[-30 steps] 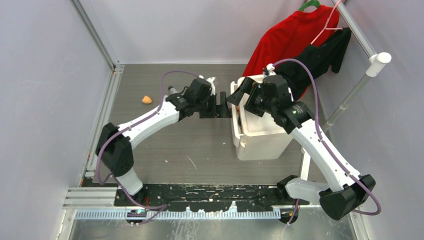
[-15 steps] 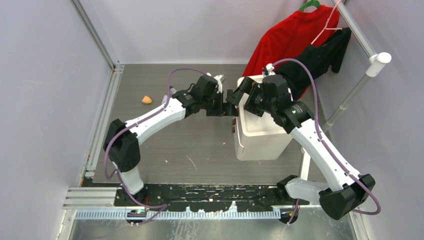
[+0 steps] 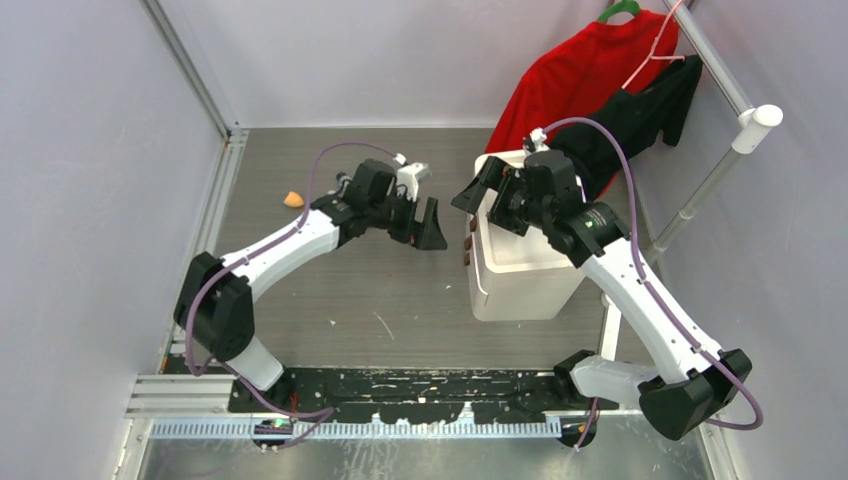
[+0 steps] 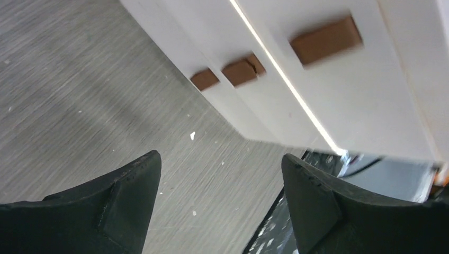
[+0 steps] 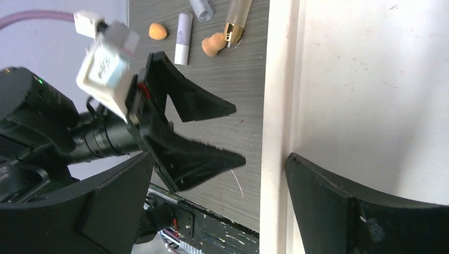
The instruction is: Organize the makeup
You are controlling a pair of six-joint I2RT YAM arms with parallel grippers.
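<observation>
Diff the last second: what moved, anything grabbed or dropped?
The left gripper closed in on the white drawer box with brown handles, then backed off leftward, open and empty. Right gripper stayed open over the box top; orange teardrop sponge and hanging red and black clothes unchanged.

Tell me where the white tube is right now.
The white tube lies on the table near the top of the right wrist view, between an orange sponge on its left and a peach sponge on its right.
</observation>
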